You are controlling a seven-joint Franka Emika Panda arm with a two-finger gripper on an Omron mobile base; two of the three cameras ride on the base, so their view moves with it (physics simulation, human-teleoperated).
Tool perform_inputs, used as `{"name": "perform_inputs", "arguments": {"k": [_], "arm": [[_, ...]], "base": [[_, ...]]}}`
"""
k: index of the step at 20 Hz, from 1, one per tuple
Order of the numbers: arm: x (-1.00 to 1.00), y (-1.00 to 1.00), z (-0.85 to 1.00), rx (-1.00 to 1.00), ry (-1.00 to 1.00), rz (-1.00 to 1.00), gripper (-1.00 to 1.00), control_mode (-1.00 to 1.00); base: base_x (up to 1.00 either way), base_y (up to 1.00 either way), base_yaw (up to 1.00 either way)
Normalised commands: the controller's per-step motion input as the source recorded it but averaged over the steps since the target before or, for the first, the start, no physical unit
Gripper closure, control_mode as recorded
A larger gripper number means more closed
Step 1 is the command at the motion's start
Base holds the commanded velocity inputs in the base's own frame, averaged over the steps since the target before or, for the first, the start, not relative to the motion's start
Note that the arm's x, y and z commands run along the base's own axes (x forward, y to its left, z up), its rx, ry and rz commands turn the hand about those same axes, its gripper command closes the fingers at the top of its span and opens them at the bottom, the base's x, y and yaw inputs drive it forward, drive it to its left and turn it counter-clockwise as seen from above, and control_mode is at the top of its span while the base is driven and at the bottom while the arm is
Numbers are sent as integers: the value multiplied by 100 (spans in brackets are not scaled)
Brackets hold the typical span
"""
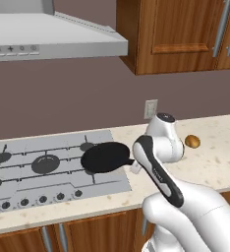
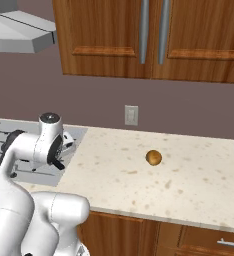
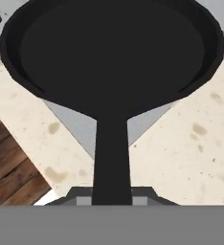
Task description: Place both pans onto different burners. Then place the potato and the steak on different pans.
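The claw is pinching the handle of a black pan, held over the cooktop's right end. The potato sits on the surface at the pan's three o'clock.

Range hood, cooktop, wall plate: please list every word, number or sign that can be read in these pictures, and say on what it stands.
No readable text anywhere.
Range hood: small round button marks on its front panel, one like a plus; too small to read.
Cooktop: black knobs without legible marks.
Wall outlet: blank.
Pan, potato, cabinets: no labels.
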Motion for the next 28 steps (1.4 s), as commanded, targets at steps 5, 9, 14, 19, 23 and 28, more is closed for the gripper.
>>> {"name": "perform_inputs", "arguments": {"k": [5,9,14,19,23,28], "arm": [[21,30,-22,-4,0,0,100,-100],[16,31,-19,-5,0,0,100,-100],[26,25,-16,-4,0,0,100,-100],[18,12,-13,-4,0,-1,100,-100],[23,13,-17,-3,0,-2,100,-100],[35,19,-14,-4,2,-5,100,-100]], "base": [[0,0,0],[0,0,0],[0,0,0],[0,0,0],[0,0,0],[0,0,0]]}}
